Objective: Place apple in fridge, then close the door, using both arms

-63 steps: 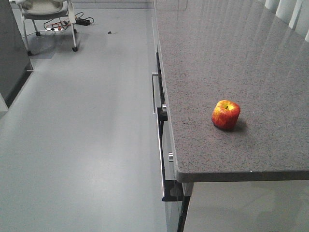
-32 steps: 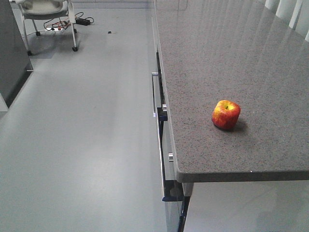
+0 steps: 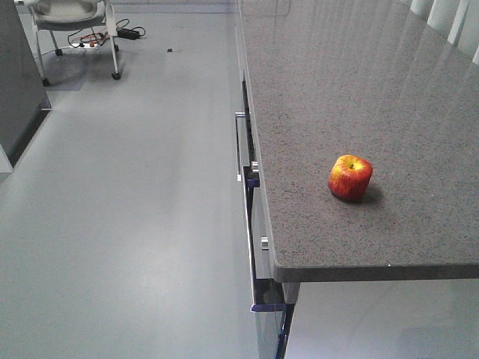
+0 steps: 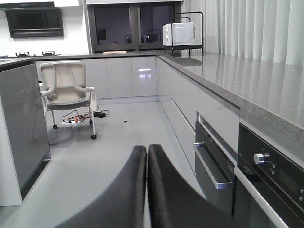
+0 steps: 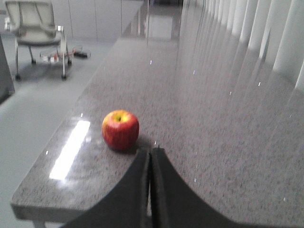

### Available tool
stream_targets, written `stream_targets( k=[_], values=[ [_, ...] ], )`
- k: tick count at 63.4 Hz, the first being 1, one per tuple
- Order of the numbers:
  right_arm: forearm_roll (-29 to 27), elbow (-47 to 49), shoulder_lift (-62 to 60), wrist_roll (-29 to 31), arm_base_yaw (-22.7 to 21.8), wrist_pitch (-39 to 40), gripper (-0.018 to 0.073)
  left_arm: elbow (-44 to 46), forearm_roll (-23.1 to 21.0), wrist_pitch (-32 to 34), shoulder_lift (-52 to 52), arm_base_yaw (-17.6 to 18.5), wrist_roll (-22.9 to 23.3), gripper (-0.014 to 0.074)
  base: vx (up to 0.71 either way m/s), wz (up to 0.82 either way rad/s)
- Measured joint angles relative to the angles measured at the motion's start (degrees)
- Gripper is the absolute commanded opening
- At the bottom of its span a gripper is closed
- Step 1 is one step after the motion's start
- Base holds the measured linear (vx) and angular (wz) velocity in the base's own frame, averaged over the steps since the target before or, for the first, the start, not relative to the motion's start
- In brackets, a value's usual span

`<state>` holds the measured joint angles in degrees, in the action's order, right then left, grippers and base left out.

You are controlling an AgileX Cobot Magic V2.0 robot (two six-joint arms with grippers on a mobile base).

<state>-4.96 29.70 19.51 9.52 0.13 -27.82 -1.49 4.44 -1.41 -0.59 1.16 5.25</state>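
Observation:
The red and yellow apple (image 3: 350,177) sits upright on the grey speckled counter (image 3: 359,90), near its front left corner. In the right wrist view the apple (image 5: 120,129) lies ahead and left of my right gripper (image 5: 150,151), which is shut and empty, raised over the counter and well short of the fruit. My left gripper (image 4: 147,148) is shut and empty, out over the floor beside the cabinet fronts. Neither gripper shows in the front view. The fridge and its door are out of view.
An oven (image 4: 270,175) with knobs and drawers with bar handles (image 3: 240,146) run under the counter edge. A dark grey side panel (image 4: 23,128) stands at the left. A wheeled chair (image 4: 64,90) and cables lie at the far end, and a microwave (image 4: 178,34) sits on the far counter.

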Motion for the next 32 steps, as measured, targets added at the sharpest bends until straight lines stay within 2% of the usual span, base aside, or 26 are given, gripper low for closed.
stream_targets(
  k=[13,32],
  values=[
    [0.0,5.6,10.7,0.0,0.0,-6.9,-0.0004,0.0,0.0,0.0,0.0,0.0,0.0,-0.0006,0.0,0.0],
    [-0.9,6.1,21.7,0.1,0.0,-7.6,0.0007,0.0,0.0,0.0,0.0,0.0,0.0,-0.0006,0.0,0.0]
  ],
)
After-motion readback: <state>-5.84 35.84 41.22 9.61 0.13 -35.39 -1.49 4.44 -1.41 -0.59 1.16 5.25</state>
